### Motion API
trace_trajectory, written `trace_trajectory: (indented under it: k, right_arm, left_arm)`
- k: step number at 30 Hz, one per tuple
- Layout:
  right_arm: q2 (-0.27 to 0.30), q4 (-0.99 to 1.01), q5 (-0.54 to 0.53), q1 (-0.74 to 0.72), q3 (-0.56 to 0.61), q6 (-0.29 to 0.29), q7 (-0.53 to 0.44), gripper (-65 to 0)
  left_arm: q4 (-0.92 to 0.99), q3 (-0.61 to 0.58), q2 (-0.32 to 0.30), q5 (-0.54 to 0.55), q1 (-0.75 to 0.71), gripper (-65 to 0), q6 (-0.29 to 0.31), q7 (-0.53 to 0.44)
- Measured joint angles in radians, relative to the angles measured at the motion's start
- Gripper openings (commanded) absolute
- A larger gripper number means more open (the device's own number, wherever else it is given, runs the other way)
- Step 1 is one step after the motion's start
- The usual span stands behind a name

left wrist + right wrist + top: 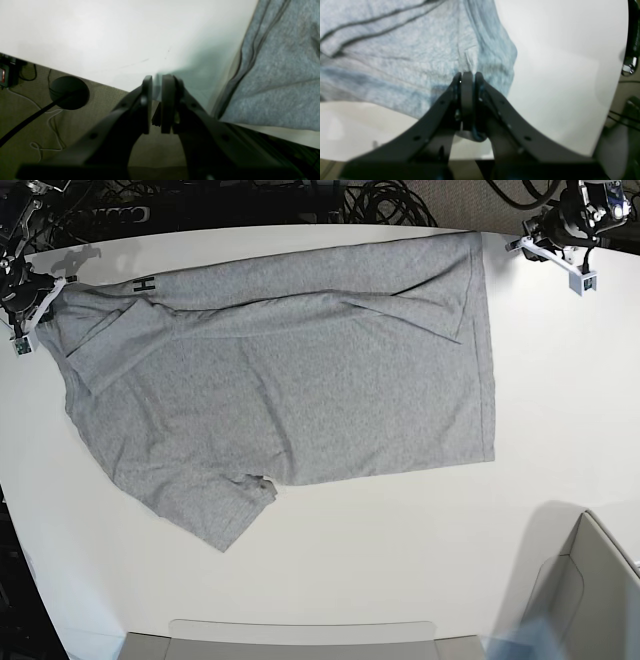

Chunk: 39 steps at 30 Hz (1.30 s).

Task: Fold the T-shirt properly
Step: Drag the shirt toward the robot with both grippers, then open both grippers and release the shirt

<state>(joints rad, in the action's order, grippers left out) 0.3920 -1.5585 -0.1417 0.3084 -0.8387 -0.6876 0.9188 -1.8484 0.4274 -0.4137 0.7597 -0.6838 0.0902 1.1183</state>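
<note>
- Presently lying spread on the white table point(400, 510): T-shirt point(300, 390), far edge folded over.
- Clamping a shirt corner: right gripper point(468, 82).
- Staying shut, holding nothing, beside the hem: left gripper point(157, 85).
- Risking a skewed, bunching fold if pulling from one side alone.

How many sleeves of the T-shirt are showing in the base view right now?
2. One sleeve lies flat at the T-shirt's lower left; the other sleeve is folded onto the body at upper left, beside the right gripper.

White table point(400, 530), black cables point(390, 200) behind, grey bin point(590, 580) corner
</note>
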Motion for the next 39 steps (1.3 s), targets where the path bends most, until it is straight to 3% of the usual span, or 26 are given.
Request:
trace_trajectory:
  k: [4, 7, 10, 18, 23, 25, 28, 31, 35, 39]
  right_arm:
    - [-0.008, 0.0, 0.071, 0.002, 0.0, 0.0, 0.002, -64.0]
    - [-0.021, 0.0, 0.091, 0.002, -0.014, 0.0, -0.002, -52.6]
    - [-0.022, 0.0, 0.08, 0.002, -0.063, 0.0, -0.002, -46.7]
    - [-0.034, -0.055, 0.014, 0.004, -0.081, 0.0, 0.006, -46.4]
    - [-0.063, -0.212, -0.156, -0.058, -0.167, 0.0, 0.019, -46.3]
    - [-0.068, -0.262, -0.248, -0.092, -0.166, 0.0, 0.006, -46.3]
    - [-0.093, -0.347, -0.294, -0.141, -0.169, 0.0, 0.025, -46.3]
    - [-0.144, -0.423, -0.373, -0.184, -0.164, 0.0, 0.017, -46.3]
    - [-0.136, -0.461, -0.507, -0.185, -0.138, 0.0, 0.018, -46.2]
    - [-0.138, -0.472, -0.534, -0.188, -0.127, 0.0, 0.02, -46.2]
  left_arm:
    - [0.0, 0.0, 0.0, 0.0, 0.0, -56.6, 0.0, 0.0]
    - [0.0, 0.0, 0.0, 0.0, 0.0, -56.6, 0.0, 0.0]
    - [0.0, 0.0, 0.0, 0.0, 0.0, -56.6, 0.0, -0.004]
    - [0.0, 0.0, 0.0, 0.0, 0.0, -56.6, 0.0, -0.004]
    - [-0.068, 0.001, 0.0, -0.001, 0.0, -55.9, -0.002, 0.0]
    - [-0.135, 0.001, 0.001, 0.0, 0.021, -53.1, -0.008, 0.008]
    - [-0.179, 0.001, 0.003, 0.005, 0.098, -49.3, -0.006, 0.025]
    - [-0.176, 0.001, 0.011, 0.005, 0.169, -49.1, -0.006, 0.037]
    - [-0.174, 0.002, 0.043, 0.003, 0.239, -49.2, -0.008, 0.063]
    - [-0.175, -0.002, 0.042, 0.003, 0.312, -52.8, -0.008, 0.06]
